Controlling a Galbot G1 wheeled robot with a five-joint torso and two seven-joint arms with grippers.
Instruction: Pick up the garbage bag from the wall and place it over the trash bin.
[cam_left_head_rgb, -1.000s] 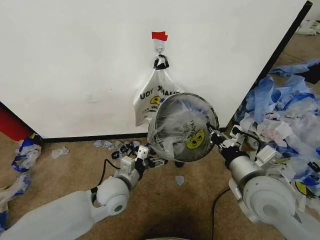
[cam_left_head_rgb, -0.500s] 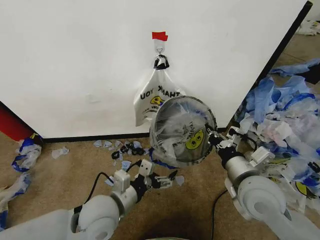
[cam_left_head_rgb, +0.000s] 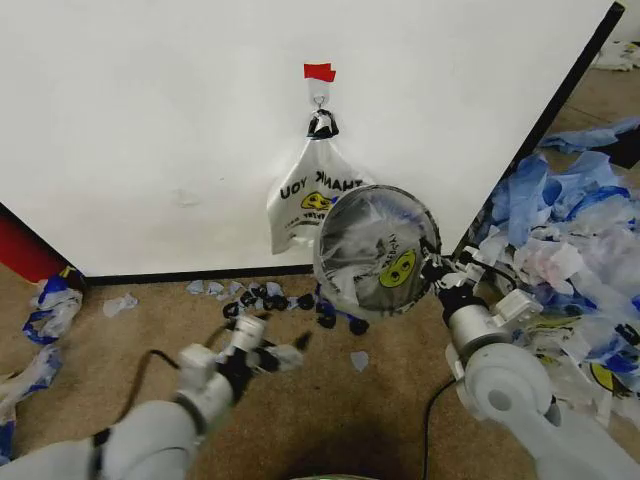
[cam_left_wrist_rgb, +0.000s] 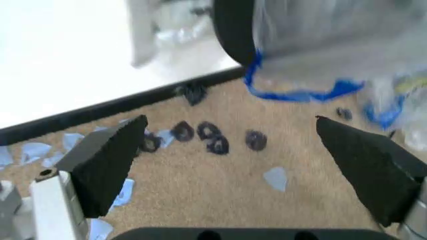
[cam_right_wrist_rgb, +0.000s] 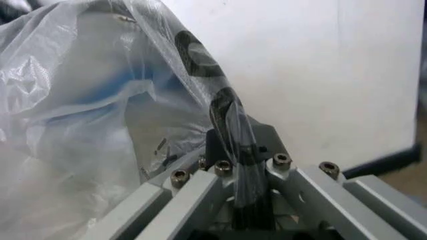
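My right end effector (cam_left_head_rgb: 437, 270) is clamping together on the rim of the trash bin (cam_left_head_rgb: 377, 250), pinching the clear plastic draped over that rim, and holding the bin tipped with its mouth toward me, just in front of the wall (cam_left_head_rgb: 150, 120). My left end effector (cam_left_head_rgb: 272, 356) is hanging low below and to the left of the bin with its fingers spread wide apart and gripping nothing. The garbage bag (cam_left_head_rgb: 312, 195) is hanging from the hook on the wall just behind the bin's upper left edge, but I judge I am best keeping the bin steady and reaching the free end effector back to the bin's left rim for the plastic draped there.
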